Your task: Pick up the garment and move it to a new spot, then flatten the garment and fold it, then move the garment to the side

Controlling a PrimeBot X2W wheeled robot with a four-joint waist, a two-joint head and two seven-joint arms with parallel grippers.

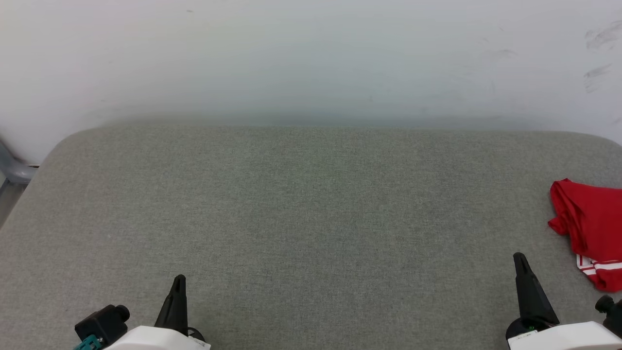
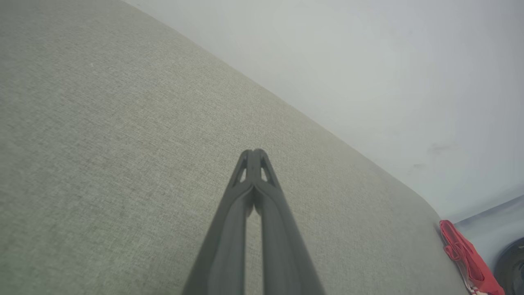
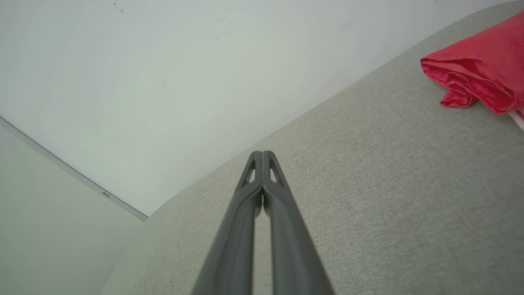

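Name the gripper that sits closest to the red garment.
The right gripper: the garment lies just to its right on the grey cushion, while the left gripper sits far across at the lower left.

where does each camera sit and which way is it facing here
head view: on the robot's head, facing forward and down over the grey padded surface to the white wall; left pincer lower left, right pincer lower right, both shut.
left wrist view: on the left wrist, facing along its shut fingers across the surface towards the wall.
right wrist view: on the right wrist, likewise along its own shut fingers.
shared: all three catch the red garment at the surface's right side.
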